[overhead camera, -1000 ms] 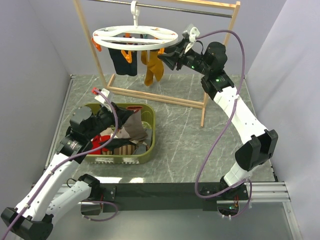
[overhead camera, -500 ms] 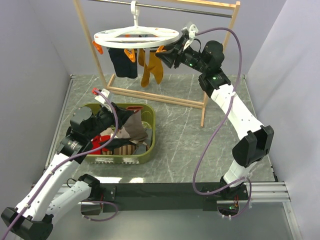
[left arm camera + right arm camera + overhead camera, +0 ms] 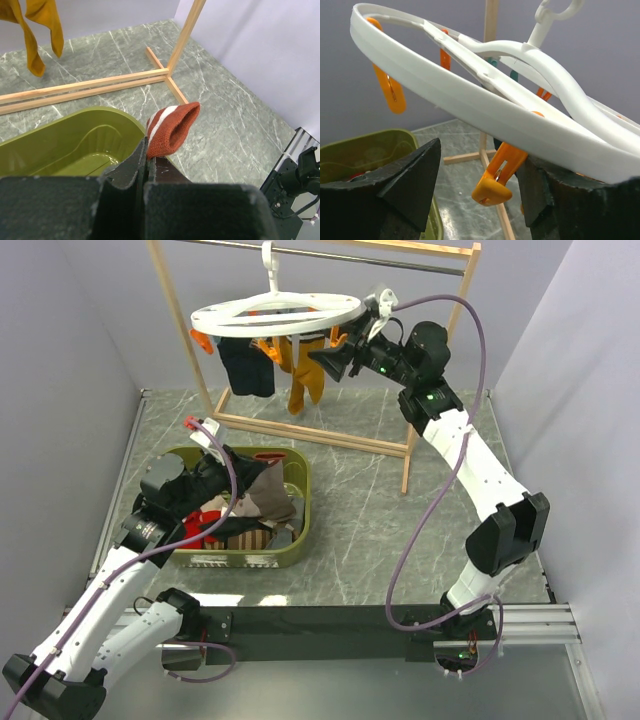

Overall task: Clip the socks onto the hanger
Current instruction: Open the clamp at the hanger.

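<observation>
My left gripper [image 3: 148,157] is shut on the dark red and white striped cuff of a taupe sock [image 3: 172,127] and holds it above the green basket [image 3: 75,145]. In the top view the sock [image 3: 265,492] drapes from the left gripper [image 3: 228,464] over the basket. The white oval hanger [image 3: 275,312] hangs tilted from the rack's rail. My right gripper [image 3: 480,180] is open under the ring [image 3: 485,107], with an orange clip [image 3: 502,170] between its jaws, close to the right finger. It also shows in the top view [image 3: 328,358].
The wooden rack frame [image 3: 405,445] stands at the back. A dark navy sock [image 3: 245,370] and mustard-orange socks [image 3: 305,380] hang from other clips. The green basket [image 3: 297,530] holds more laundry at front left. Grey walls close in on both sides.
My right gripper has opened wider under the ring, with an orange clip between its jaws. The hanger has tilted and the hung socks have swung. The left arm has not moved.
</observation>
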